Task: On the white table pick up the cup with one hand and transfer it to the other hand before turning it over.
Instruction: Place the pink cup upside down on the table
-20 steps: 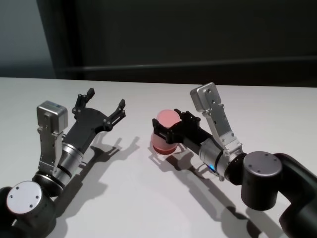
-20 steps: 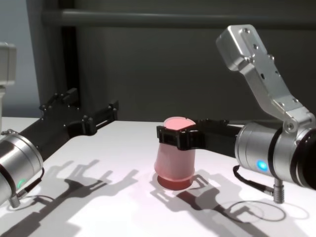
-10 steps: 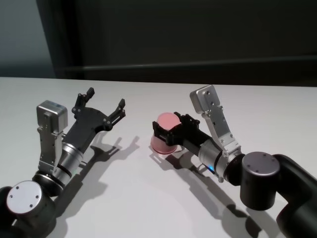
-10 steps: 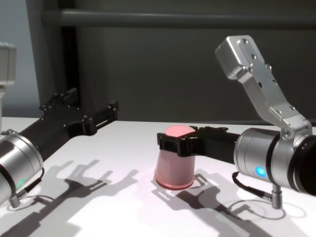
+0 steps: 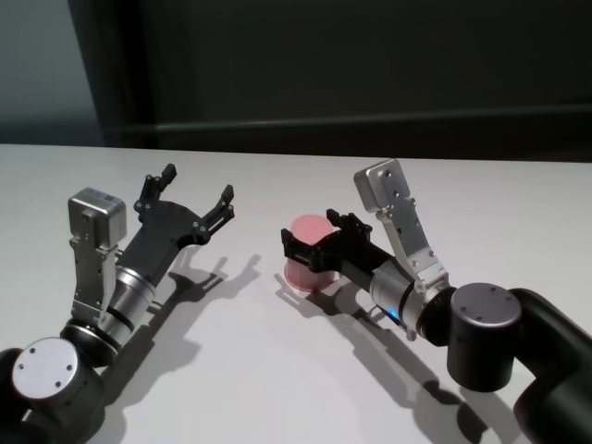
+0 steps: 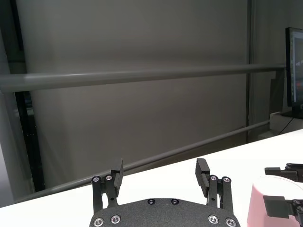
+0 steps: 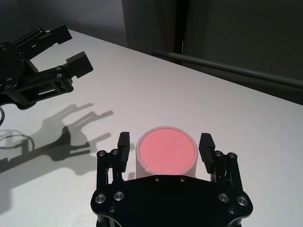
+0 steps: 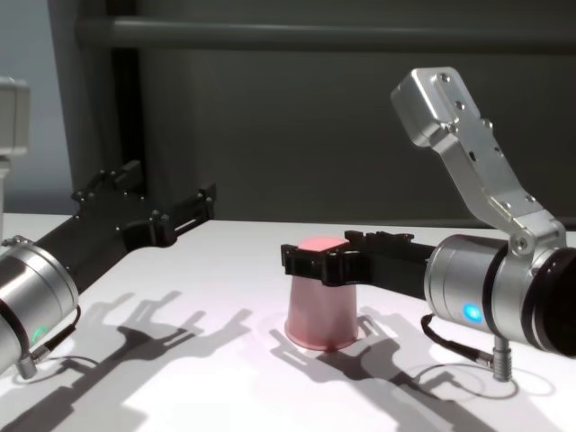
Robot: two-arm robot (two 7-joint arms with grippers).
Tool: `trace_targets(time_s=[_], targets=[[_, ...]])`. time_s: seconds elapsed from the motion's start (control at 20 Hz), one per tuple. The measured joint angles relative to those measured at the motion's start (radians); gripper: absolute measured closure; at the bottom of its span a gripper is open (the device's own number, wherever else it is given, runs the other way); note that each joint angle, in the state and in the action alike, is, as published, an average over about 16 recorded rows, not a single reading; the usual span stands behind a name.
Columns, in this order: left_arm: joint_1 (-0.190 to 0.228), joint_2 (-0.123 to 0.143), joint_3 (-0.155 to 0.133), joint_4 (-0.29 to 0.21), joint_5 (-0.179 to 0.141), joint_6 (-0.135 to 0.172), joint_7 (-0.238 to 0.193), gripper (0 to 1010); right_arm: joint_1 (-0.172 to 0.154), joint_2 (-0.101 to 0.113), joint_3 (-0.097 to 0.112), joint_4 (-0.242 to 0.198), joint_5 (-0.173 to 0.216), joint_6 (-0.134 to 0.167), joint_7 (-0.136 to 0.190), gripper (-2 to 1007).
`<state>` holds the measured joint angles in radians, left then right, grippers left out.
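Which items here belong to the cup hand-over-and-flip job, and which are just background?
Job:
- cup, upside down on the white table
- right gripper, fingers apart either side of the cup
- left gripper, open, held above the table

Background:
- dark wall rail
- monitor

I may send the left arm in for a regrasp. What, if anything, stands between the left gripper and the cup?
One jaw of the right gripper partly stands between the left gripper and the cup. The right gripper, jaws apart, flanks the cup.
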<state>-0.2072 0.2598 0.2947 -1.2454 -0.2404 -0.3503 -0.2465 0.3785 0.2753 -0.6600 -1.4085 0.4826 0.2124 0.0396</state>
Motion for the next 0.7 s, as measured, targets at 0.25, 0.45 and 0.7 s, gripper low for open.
trace_targets(time_s=[0.25,0.45,0.7], targets=[[0.000,0.000,0.000,0.000,0.000,0.000,0.000,7,-0.007,-0.004,0.017,-0.010,-0.003,-0.001,0.007,68],[0.000,0.000,0.000,0.000,0.000,0.000,0.000,7,-0.017,-0.001,0.039,-0.034,-0.003,-0.005,0.011,19],[0.000,0.000,0.000,0.000,0.000,0.000,0.000,8,-0.037,0.011,0.072,-0.078,-0.007,-0.019,0.007,3]])
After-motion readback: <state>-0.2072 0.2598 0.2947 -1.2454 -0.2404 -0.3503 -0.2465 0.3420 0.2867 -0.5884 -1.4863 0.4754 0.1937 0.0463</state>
